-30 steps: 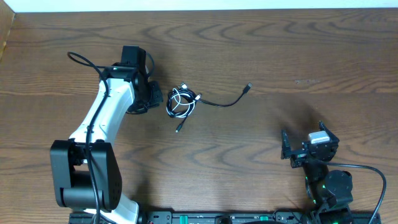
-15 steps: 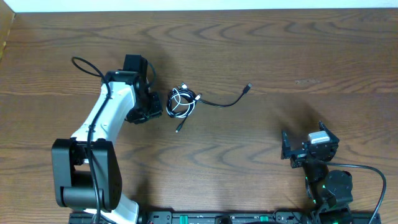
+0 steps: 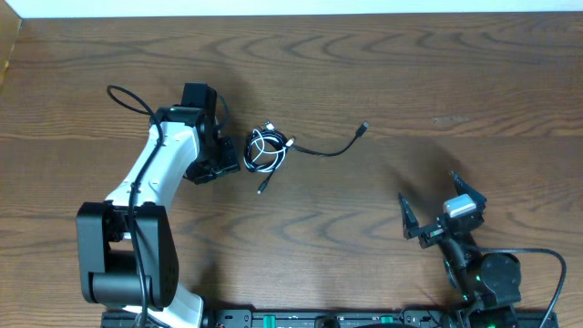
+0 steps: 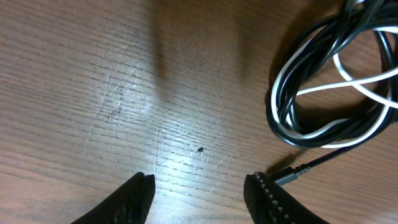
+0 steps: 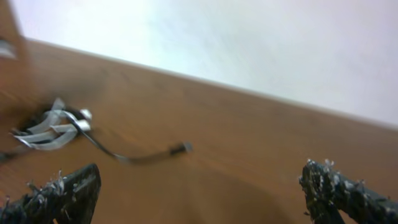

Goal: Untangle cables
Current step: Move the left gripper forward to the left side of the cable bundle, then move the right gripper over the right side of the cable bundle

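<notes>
The cables (image 3: 266, 148) are laid on a wooden table (image 3: 383, 64) just beside the left gripper (image 4: 199, 190), whose fingers are parted over bare wood. Black and white strands are coiled together, with a black tail stretched out rightward. The right gripper (image 5: 199, 196), well apart from them, is spread wide and empty.

The cables (image 3: 267, 148) lie coiled together on the table (image 3: 410, 73) near its middle, with one end trailing off to the right. The left gripper (image 3: 230, 157) is just left of them. The right gripper (image 3: 427, 189) is well apart, at the front right.
</notes>
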`<state>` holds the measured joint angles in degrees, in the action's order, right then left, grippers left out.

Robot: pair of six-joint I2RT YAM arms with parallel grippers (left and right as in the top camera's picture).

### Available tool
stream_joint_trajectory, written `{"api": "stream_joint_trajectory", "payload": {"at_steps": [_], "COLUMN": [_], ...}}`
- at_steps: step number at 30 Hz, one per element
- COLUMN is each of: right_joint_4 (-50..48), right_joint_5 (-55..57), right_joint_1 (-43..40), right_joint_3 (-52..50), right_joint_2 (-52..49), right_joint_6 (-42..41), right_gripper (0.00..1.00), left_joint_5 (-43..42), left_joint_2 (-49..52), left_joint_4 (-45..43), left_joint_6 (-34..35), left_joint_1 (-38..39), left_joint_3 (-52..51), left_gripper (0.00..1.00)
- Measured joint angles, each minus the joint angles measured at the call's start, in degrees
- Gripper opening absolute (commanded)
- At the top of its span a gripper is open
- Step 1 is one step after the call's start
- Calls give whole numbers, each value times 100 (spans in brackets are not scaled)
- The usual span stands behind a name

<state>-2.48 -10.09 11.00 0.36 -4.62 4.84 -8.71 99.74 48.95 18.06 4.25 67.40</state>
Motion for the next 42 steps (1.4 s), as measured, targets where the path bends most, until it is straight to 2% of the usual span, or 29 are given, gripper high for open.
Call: {"api": "stream_joint_trajectory", "payload": {"at_steps": [4,8,14,17,21,27,31,34,38,42], "right_joint_4": [-590,-599,-629,-522,210,1912,2684,2826,2719,2529], "right_joint_5": [-315,-411,-404,-404,-407,-540,-817,-1029,-1740,-2559], "right_joint_1": [0,0,-68,-105,-107,-109,-109,-109,-107,-107], "right_joint_3": [9,212,1270,1923,2881,4695,5748,6000,6065,6065], "right_joint_2": [2,-7,-297,-715,-1587,-3377,-4527,-5053,-5836,-6513], "right_joint_6": [0,0,0,0,0,-59,-151,-219,-297,-326], "right_gripper": [99,99,99,99,99,99,99,99,99,99], "left_joint_5": [2,2,0,0,-2,2,-2,2,0,0], "left_joint_2": [0,0,0,0,0,2,2,2,2,2], "left_joint_4": [0,0,-4,-7,-11,-7,-11,-9,-4,-11], "left_joint_6": [-7,-7,-7,-4,-4,-7,-20,-20,-17,-7], "left_joint_1": [0,0,0,0,0,0,0,0,0,0], "left_joint_3": [0,0,0,0,0,0,0,0,0,0], "left_gripper": [52,51,52,55,57,56,37,29,8,8]}}
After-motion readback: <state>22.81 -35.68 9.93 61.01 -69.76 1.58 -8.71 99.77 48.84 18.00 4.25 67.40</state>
